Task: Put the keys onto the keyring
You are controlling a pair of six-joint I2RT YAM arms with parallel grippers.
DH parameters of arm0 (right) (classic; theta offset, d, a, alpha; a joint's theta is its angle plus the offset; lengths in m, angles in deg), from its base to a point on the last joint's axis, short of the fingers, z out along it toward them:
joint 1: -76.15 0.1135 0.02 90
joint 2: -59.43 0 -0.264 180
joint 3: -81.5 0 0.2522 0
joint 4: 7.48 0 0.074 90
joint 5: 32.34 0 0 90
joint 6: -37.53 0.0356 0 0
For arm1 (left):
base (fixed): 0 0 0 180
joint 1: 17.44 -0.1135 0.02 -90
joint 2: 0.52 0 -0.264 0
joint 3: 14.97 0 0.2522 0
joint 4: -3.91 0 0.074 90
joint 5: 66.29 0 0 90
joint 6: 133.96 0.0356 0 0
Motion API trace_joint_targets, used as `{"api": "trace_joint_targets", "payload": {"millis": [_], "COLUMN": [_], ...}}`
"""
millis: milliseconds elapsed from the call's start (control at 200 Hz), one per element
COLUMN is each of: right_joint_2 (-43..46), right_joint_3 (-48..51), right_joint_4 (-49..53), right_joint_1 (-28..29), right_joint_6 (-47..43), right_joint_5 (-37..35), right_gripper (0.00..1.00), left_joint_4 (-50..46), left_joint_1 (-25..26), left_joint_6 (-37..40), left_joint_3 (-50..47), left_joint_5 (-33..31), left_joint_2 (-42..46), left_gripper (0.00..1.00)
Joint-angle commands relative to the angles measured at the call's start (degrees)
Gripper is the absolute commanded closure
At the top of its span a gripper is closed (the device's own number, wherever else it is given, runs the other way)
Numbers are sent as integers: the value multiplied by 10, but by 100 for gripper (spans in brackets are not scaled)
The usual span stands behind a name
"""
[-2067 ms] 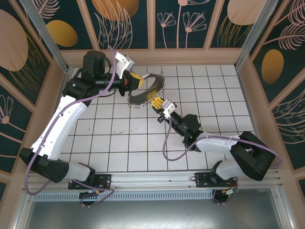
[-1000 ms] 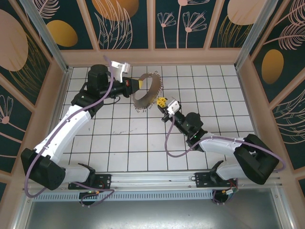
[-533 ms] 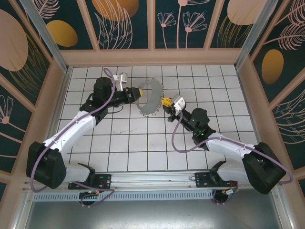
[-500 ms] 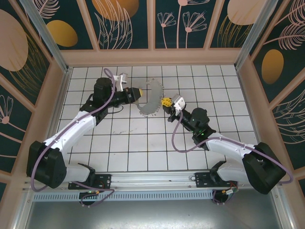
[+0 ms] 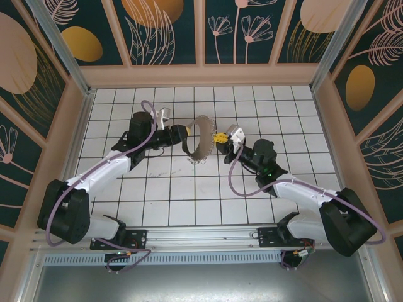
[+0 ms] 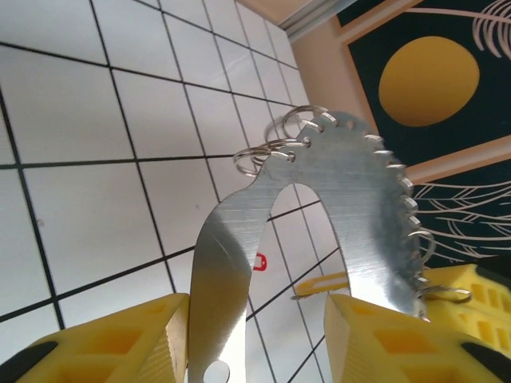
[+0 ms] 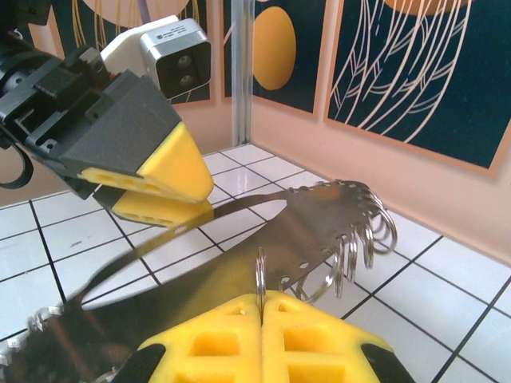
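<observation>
- Seen from above, the keyring [image 5: 203,153] stands on edge at the middle of the table [image 5: 189,195]. The left pincer [image 5: 184,132] is at its left side and the right pincer [image 5: 217,137] at its right. From this height I cannot tell whether the hoop's lower edge touches the tiles, or how either pincer's jaws stand.
- The left wrist view settles the left pincer [image 6: 255,307]. Its yellow fingers [image 6: 104,343] stand well apart. One arm of the keyring [image 6: 351,183] passes down between them, close against the left-hand finger at the bottom of the frame, and nothing is clamped.
- That view also shows small wire rings [image 6: 267,152] at the top of the band, and a corner of the right pincer [image 6: 471,291] at the right edge.
- Through the hoop a red speck [image 6: 260,262] and a pale yellow strip [image 6: 319,284] show. They are too small to tell what they are.
- The right wrist view shows the right pincer [image 7: 262,307] at bottom centre, jaws pressed together on one thin wire ring [image 7: 260,275] that stands upright on the keyring's [image 7: 319,215] edge.
- A bunch of loose rings [image 7: 367,231] hangs at the band's right end.
- The left pincer [image 7: 209,199] sits at upper left, with its wrist camera [image 7: 176,56] above it.
</observation>
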Motion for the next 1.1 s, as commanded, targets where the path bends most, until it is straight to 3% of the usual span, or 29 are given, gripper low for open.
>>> {"api": "trace_joint_targets", "payload": {"millis": [0,310,581,706,826,1096], "right_joint_2": [-10,-42,-78,-87,-79,-65], "right_joint_3": [-28,-60,-52,-25,12,23], "right_joint_4": [9,103,117,84,21,42], "right_joint_1": [-6,-7,-15,-12,-9,-8], "right_joint_6": [17,-6,-32,-60,-98,-211], "right_joint_5": [25,27,91,100,136,199], "right_gripper": [100,100,100,100,100,100], "left_joint_4": [31,61,153,183,222,231], "left_joint_1": [0,0,1,1,1,1], "left_joint_6": [-3,14,100,184,265,421], "left_joint_3": [-16,-57,-83,-102,-126,-158], "left_joint_5": [-15,-65,-28,7,87,185], "left_joint_2": [-7,10,47,65,75,72], "left_gripper": [50,47,52,53,55,57]}}
